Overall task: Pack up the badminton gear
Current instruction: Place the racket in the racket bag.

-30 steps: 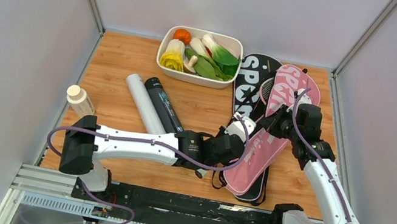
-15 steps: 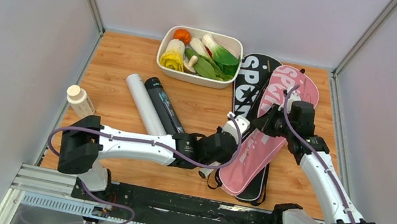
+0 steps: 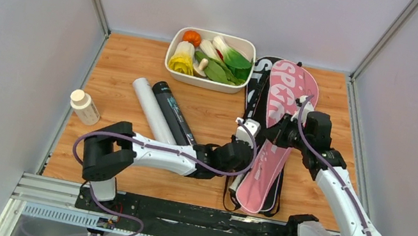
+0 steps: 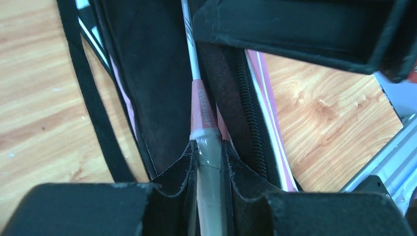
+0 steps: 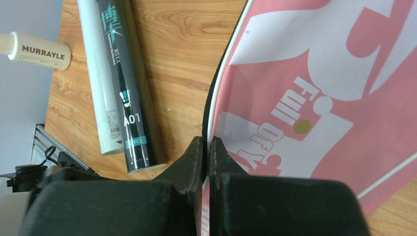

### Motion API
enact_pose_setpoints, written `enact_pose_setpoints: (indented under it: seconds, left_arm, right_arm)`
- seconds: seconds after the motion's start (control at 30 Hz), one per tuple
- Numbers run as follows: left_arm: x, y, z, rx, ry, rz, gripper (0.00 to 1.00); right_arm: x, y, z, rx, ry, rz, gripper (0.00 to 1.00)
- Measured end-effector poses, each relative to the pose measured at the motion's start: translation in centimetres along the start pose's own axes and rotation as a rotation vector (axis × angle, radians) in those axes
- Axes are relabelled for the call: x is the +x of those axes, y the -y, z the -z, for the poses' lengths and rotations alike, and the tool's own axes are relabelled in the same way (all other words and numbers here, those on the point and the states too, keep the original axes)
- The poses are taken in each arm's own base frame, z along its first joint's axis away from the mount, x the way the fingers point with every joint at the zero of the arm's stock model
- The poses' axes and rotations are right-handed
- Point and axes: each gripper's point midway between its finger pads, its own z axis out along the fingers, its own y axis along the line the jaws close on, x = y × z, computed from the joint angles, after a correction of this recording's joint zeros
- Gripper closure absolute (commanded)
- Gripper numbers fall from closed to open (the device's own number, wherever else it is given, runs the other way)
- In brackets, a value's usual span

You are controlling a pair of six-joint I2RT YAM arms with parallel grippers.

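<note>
At the far left of the counter a small white bottle is seen; it is no part of the job. Beside it the white tube and the black tube are laid side by side, touching, out on the bare wood and not yet stowed. Behind them the white tray of toy vegetables is left alone.

Toward the middle, the left tool is clamped on the handle of the pink racquet. Its shaft is run forward into the dark lining of an opened cover with pink edging and an exposed zip. The racquet head is hidden, so how deep it is seated cannot be told.

The black cover is lain mostly under the pink cover, both stretched from the tray's right side toward the near edge. Whether the black one is filled cannot be told. At the right, the right tool is pinched tight on the zip edge of the pink cover, by which the flap is held up.

The task is judged to be in its early part: one racquet is partly sheathed, the zip is undone, the tubes are unpacked, and no shuttlecock is made out.
</note>
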Motion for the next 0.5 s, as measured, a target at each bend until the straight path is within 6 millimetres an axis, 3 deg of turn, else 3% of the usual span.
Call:
enact_pose_setpoints:
  seconds: [0.13,0.4,0.5]
  left_arm:
    - [1.8,-0.3,-1.1,-0.028,-0.019,0.039,0.96]
    - [1.6,0.3,-1.7,-0.022,0.007,0.167,0.90]
    - [1.6,0.8,-1.7,-0.014,0.002,0.237,0.95]
  right_arm:
    - [0.1,-0.1,0.0,-0.005,-0.002,-0.007,1.00]
    - [0.0,-1.1,0.2,-0.036,0.003,-0.040,1.00]
    - [-0.1,-1.1,0.3,-0.035,0.007,-0.056,1.00]
